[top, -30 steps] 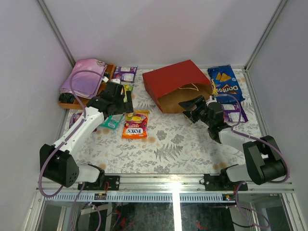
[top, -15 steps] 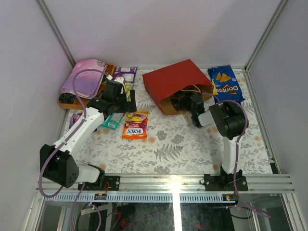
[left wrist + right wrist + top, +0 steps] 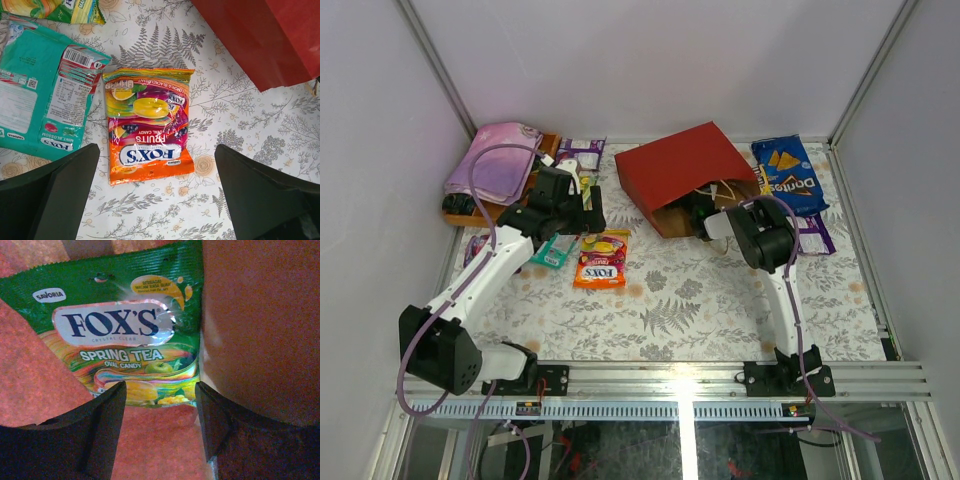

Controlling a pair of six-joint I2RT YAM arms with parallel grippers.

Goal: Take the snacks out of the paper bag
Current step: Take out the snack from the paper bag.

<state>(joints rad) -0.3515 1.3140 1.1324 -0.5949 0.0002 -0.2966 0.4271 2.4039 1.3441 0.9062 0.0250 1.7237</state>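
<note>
Top external view, left to right. A pink-purple folded cloth (image 3: 498,160) sits at the far left corner of the table (image 3: 700,310), with one purple-white pack (image 3: 582,153) just right of it. My left jaws hang wide open above the table, over three packets lying flat outside the bag: teal pouch (image 3: 552,251), yellow-green candy bag (image 3: 607,242) and orange Fox's bag (image 3: 600,270).

Left wrist view confirms this. The orange Fox's bag lies between my left fingers (image 3: 55,195), touched by neither, and nothing is held. The teal pouch lies just beside it on its left, back side up.

Centre: the red paper bag (image 3: 685,170) lies on its side with its brown inside showing at the mouth. My right arm reaches into that mouth, and from overhead my right jaws are hidden there.

Right wrist view: a green Fox's Spring Tea pack (image 3: 125,335) lies flat on the brown lining, not yet out. My right jaws stand parted, one finger at each side of the pack's lower edge. I cannot tell whether the pads touch it.

Right of the bag: a blue Doritos bag (image 3: 787,175) lies just beside it. Nearer me is a second purple-white pack (image 3: 815,238), partly behind my right arm.
</note>
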